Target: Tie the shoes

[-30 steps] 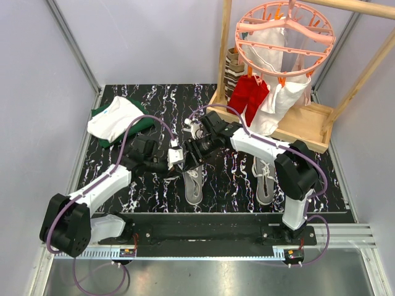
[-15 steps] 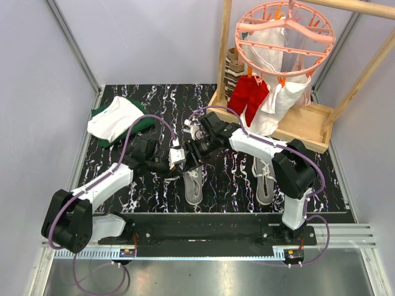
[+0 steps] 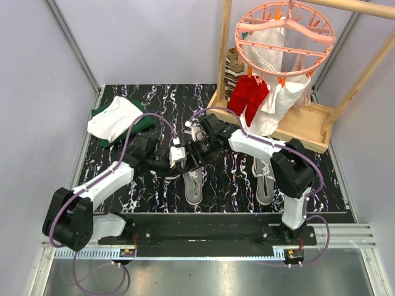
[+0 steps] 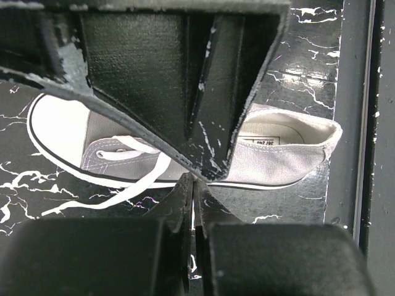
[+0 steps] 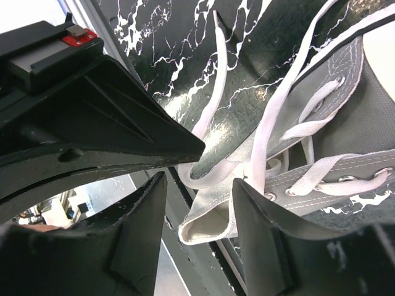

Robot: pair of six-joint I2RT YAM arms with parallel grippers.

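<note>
Two shoes lie on the black table (image 3: 154, 102): the left shoe (image 3: 194, 185) under both grippers, the right shoe (image 3: 265, 180) well apart from it, by the right arm. The left gripper (image 4: 192, 177) hangs over the left shoe's side, its fingers pressed together at the tips; whether a lace sits between them I cannot tell. The right gripper (image 5: 200, 182) is spread over that shoe's tongue, a white lace (image 5: 264, 129) running through the gap between its fingers. Folded clothes (image 3: 117, 120) lie far left.
</note>
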